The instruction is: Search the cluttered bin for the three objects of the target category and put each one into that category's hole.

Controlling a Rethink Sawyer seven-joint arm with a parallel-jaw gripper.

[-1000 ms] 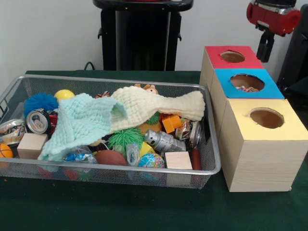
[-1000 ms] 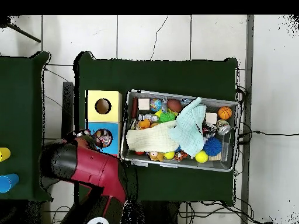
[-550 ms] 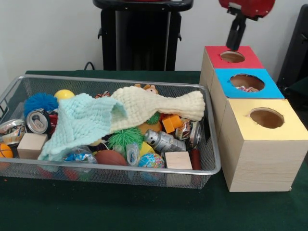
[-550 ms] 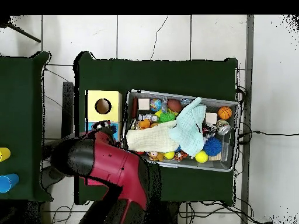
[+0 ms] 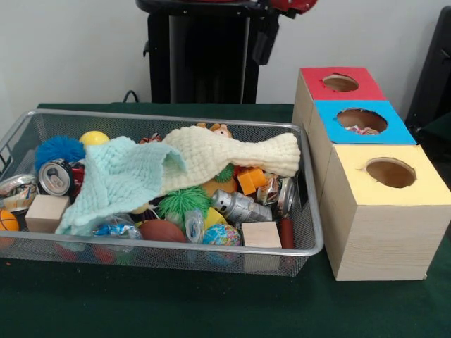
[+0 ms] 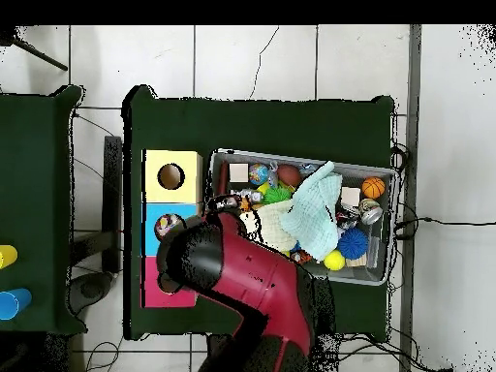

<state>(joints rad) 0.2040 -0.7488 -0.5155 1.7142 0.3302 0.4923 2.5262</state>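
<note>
A: Front view: the gripper (image 5: 264,46) has swung from the boxes toward the basket (image 5: 310,232); whether spread or clenched, cannot tell.
B: Next search; crushed can (image 5: 239,206) lies inside.

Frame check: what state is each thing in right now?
gripper: raised behind the bin, grip unclear
wire bin: full of clutter
cream cloth: draped over toys
mint cloth: crumpled over toys
soda can: lying on its side
red box: nothing seen in hole
blue box: something colourful inside
yellow box: nothing seen in hole
</note>
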